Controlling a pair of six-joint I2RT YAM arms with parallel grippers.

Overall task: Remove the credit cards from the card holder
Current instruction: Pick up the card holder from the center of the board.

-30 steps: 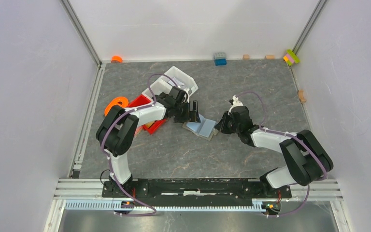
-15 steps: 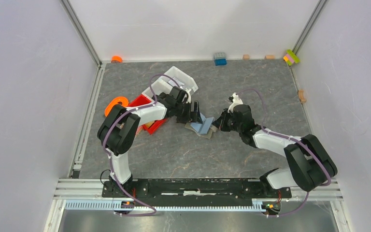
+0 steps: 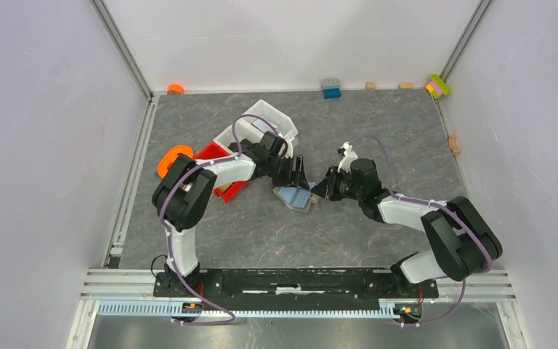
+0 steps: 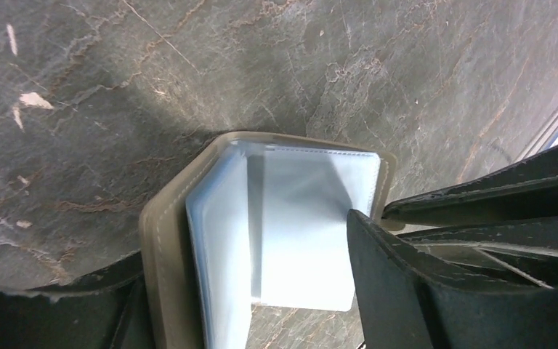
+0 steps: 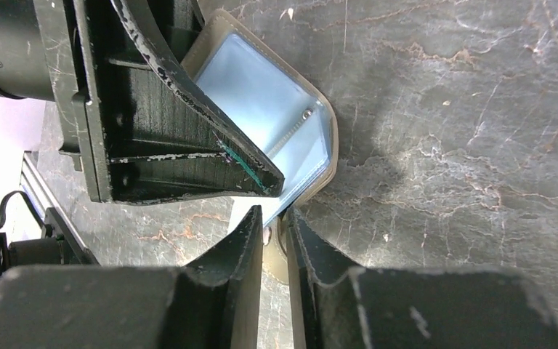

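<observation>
The taupe card holder lies between my two grippers, partly folded into a V. Pale blue credit cards sit inside its flaps and also show in the right wrist view. My left gripper is open and straddles the card holder, one finger beside each flap. My right gripper is slightly open above the holder, holding nothing. Its fingertips are apart over taupe material, close to a left finger.
A red bin, a white bin and an orange ring lie just behind the left arm. Small blocks stand along the back wall, coloured ones at the back right corner.
My right gripper has moved left toward the left gripper, lifting the holder's right flap. The holder went from lying flat and open to partly folded. The left gripper shifted slightly right.
</observation>
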